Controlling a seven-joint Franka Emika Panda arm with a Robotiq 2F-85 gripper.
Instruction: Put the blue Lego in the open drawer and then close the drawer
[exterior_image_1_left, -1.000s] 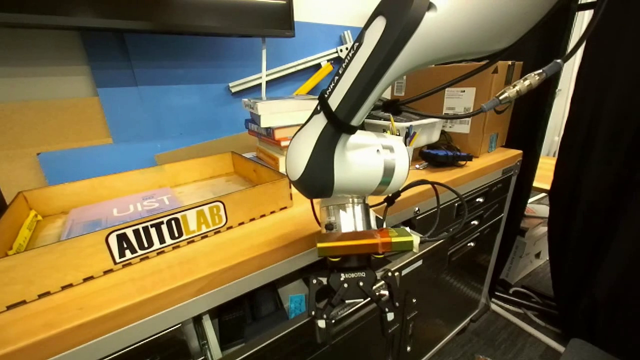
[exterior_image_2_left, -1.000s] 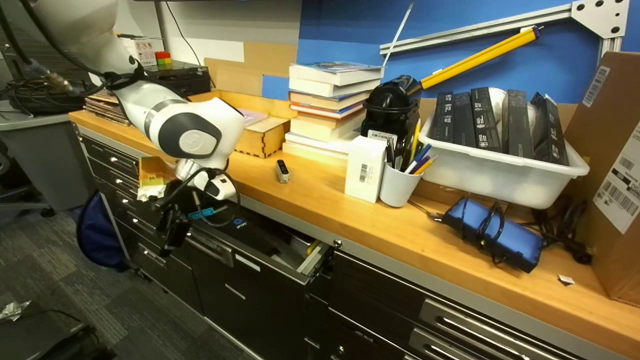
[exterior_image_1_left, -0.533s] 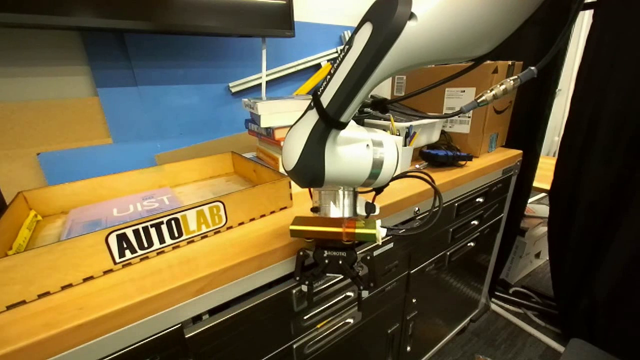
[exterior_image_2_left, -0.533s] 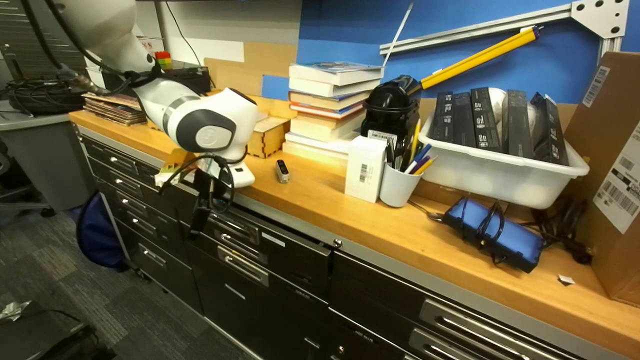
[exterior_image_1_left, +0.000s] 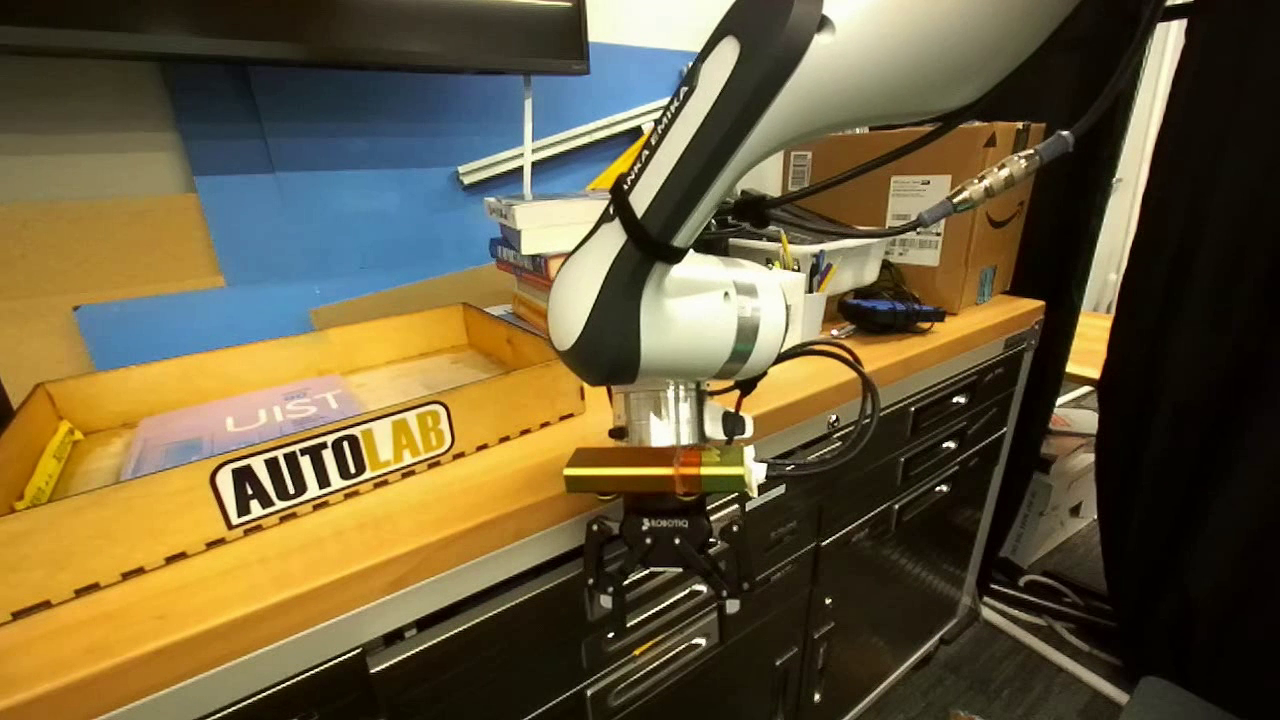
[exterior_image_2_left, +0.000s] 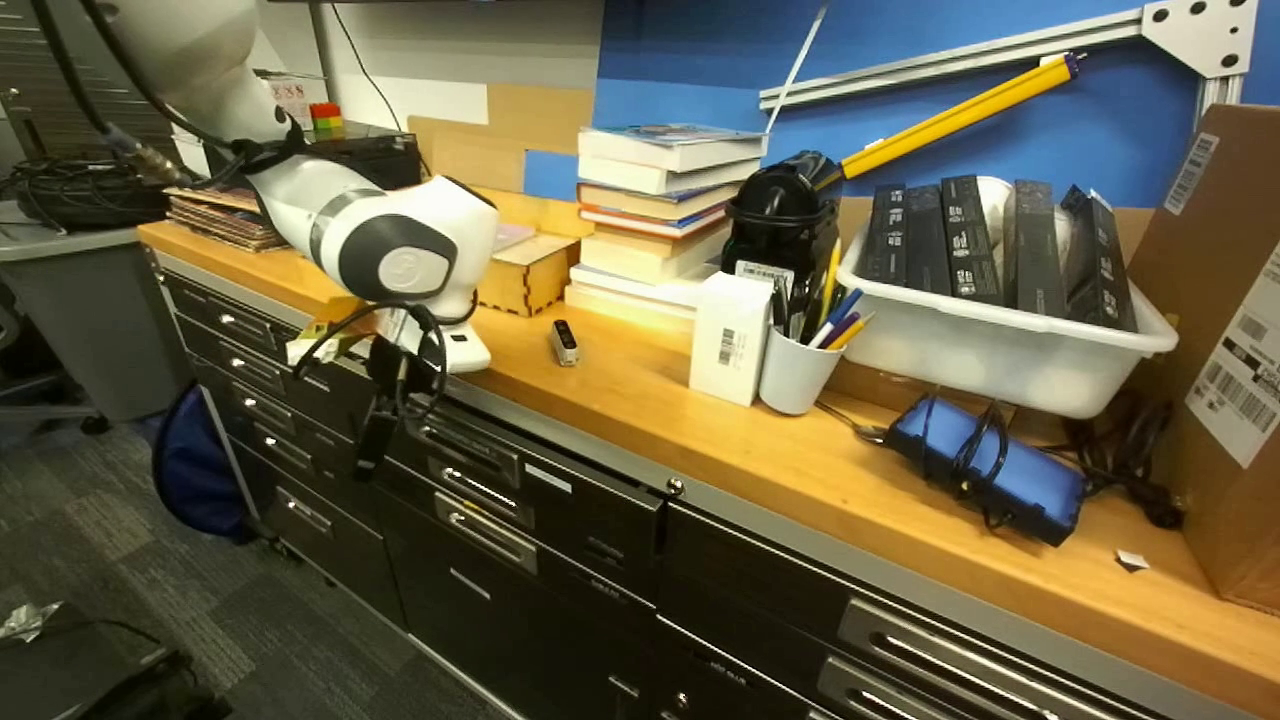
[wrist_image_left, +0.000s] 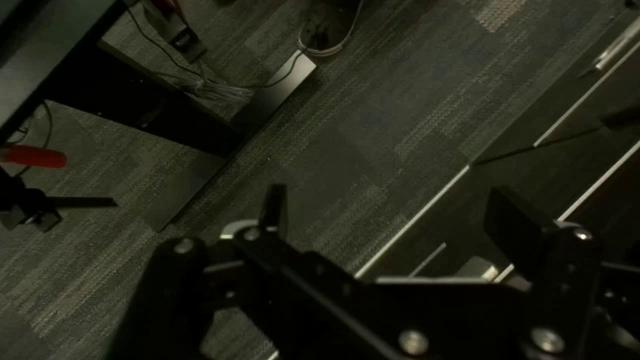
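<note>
1. Can't find the blue Lego in any view; likely sits inside the drawer (exterior_image_2_left: 590, 520), hidden by its front.
2. See the drawer nearly flush, with only a thin dark gap under the desk (exterior_image_2_left: 620, 385) edge; can't tell if fully home.
3. See the gripper (wrist_image_left: 387, 205) spread wide, holding nothing; hangs in front of the drawer in both exterior views, can't confirm contact.
4. Call it late in the task: presumably done with placing, almost done with closing, maybe in need of a last nudge.
5. For the blue Lego, expect light, stiff, slick plastic, hard to break; if needed, pinch across the long sides at mid-length.
6. For the drawer, expect rigid metal, much heavier, sliding on rails; push flat on mid-front, away from corners, to avoid skewing or jamming.
</note>
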